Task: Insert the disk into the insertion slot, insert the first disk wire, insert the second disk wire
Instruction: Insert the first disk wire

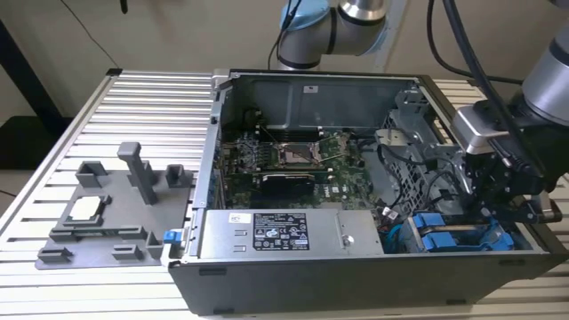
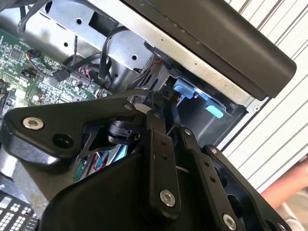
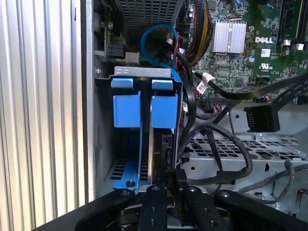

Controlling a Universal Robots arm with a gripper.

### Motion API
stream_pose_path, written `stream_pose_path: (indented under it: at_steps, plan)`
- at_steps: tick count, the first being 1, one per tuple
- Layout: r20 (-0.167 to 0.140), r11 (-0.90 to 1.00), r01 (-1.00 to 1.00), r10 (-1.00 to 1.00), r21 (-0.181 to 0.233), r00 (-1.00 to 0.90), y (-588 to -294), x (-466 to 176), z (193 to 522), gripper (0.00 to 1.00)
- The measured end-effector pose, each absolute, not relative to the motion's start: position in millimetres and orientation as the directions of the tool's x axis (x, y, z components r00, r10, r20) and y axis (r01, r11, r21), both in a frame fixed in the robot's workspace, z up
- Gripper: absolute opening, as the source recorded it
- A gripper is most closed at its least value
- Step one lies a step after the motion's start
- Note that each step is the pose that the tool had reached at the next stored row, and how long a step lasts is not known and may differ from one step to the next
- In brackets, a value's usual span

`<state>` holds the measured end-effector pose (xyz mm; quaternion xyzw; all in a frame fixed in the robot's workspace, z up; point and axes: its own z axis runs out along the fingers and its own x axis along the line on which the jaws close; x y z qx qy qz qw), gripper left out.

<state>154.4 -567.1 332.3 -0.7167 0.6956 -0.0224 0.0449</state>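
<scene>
- The grey slatted aluminium table (image 1: 151, 100) carries the open grey tower computer case (image 1: 356, 283). You're working in its corner at the exterior view's right.
- The silver-and-black robot arm (image 1: 551, 73) reaches down into that corner, over the grey sheet-metal drive cage with its narrow insertion slot (image 3: 142, 72).
- Step one looks done. The disk in its bright blue plastic frame (image 3: 163, 113) sits down in the slot with its blue end tab showing.
- A second blue frame (image 3: 127, 110) sits just beside it. The disk's silver body is mostly hidden, so I pick yours by the claw lining up with it.
- The black gripper (image 3: 174, 187) is at the disk's end opposite the blue tab. In both wrist views its fingers are drawn close, leaving a narrow gap.
- A small black plug-like block (image 3: 175, 166) sits between the fingers. I read it as a wire connector held against the disk. Whether it's seated, I can't tell.
- A black flat connector (image 3: 262, 118) on a black cable hangs free, well apart from the disk. By my read, at least one wire is left to go in.
</scene>
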Motion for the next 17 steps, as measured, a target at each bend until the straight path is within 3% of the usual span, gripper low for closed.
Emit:
stream_pose_path:
  at_steps: [4, 5, 17]
  plan:
    - [-0.033, -0.027, -0.995, -0.999, -0.096, 0.03, -567, 154, 331, 0.2]
    - [-0.033, -0.027, -0.995, -0.999, -0.095, 0.03, -567, 154, 331, 0.26]
    - [-0.033, -0.027, -0.995, -0.999, -0.096, 0.03, -567, 154, 355, 0.26]
